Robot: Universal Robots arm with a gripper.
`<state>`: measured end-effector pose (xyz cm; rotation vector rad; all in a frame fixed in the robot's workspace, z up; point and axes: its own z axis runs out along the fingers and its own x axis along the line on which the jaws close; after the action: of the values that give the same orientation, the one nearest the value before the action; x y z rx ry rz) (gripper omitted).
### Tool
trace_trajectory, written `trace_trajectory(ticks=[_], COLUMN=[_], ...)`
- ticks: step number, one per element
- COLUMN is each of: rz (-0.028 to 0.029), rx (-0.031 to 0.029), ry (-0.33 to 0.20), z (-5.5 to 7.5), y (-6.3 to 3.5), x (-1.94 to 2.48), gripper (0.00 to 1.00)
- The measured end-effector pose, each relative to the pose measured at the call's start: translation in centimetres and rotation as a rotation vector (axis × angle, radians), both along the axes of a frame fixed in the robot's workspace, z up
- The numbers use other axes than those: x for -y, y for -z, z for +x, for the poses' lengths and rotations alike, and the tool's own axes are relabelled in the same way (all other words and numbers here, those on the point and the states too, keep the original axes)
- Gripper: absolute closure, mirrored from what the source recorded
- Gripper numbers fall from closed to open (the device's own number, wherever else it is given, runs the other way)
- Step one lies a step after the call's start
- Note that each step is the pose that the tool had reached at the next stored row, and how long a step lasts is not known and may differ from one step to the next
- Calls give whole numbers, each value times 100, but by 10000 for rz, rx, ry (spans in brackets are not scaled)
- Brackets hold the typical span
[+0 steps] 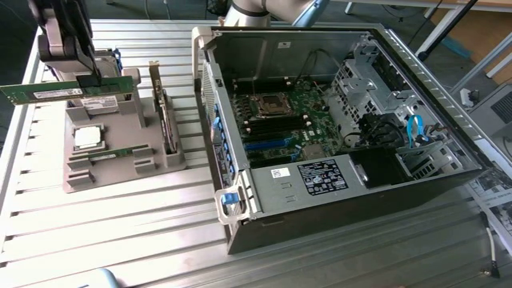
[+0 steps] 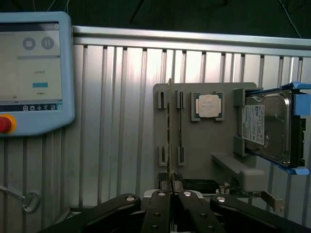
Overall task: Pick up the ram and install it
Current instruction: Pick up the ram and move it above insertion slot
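1. At the exterior view's far left, the hand (image 1: 95,84) hangs over the ribbed metal tabletop (image 1: 120,228), its fingers pressed together, pinching the ram (image 1: 48,94). The green stick is held roughly level in the air, above the grey holder (image 1: 120,165) and well apart from the computer case (image 1: 320,198).
2. In the wrist view, a pale blue control pendant (image 2: 34,73) with a screen and a red button (image 2: 4,124) is seen at the tabletop's edge.
3. On the grey holder are the square silver processor (image 1: 86,137), the expansion card (image 1: 164,120) standing on edge, and the hard drive (image 2: 267,126) in blue rails.
4. The tabletop's long slats run across the whole scene and catch a bright glare in the foreground.
5. Further right, the open computer case lies on its side with the motherboard (image 1: 288,120) facing up and a blue cable (image 1: 413,129) near the drive cage.
6. Beyond the tabletop, at the exterior view's right, are whitish stand legs (image 1: 440,27), an orange-brown board (image 1: 480,30) and loose cables (image 1: 496,246) near the floor.
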<state>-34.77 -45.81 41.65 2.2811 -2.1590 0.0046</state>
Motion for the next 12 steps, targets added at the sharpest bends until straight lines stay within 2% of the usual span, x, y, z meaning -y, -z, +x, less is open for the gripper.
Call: trace_trajectory(ticks=[3,12], rz=[-3,-1], rx=[-3,-2], ry=[-1,0], z=[13,208], y=[-2,-1], x=[0,0], gripper=[88,88])
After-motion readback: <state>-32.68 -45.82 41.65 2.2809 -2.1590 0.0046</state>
